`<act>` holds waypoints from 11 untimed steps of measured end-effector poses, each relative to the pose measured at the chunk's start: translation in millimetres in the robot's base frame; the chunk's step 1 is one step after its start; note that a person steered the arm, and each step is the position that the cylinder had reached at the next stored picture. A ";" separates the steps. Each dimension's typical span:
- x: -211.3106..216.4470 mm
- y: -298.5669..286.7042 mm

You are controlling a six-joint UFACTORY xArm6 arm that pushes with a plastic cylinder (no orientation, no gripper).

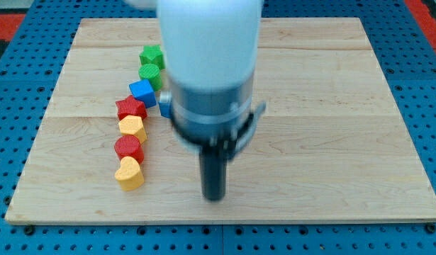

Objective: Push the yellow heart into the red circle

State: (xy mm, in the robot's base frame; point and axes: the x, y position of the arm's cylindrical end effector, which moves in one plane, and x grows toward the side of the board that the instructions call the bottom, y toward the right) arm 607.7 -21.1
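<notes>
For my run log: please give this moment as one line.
tip: right of yellow heart, apart | heart: touching red circle | push: pending

My tip [214, 196] sits near the board's [331, 142] bottom edge, well right of the yellow heart [130, 173]. The heart touches the red circle [129, 148] just above it, toward the left edge.

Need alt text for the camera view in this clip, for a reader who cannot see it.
My tip rests on a wooden board, to the view's right of a curved column of blocks. From the bottom up: yellow heart, red circle, a yellow block, a red block, blue, two green.
</notes>
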 end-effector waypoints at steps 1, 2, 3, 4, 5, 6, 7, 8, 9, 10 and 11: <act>11.2 -32.5; -4.7 -90.3; -27.1 -127.2; -36.0 -150.0; -37.4 -166.4; -46.3 -170.2; -48.6 -137.8; -48.6 -80.2; -48.6 -43.3; -49.1 -43.0; -66.7 -54.9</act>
State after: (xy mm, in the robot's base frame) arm 541.0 -76.0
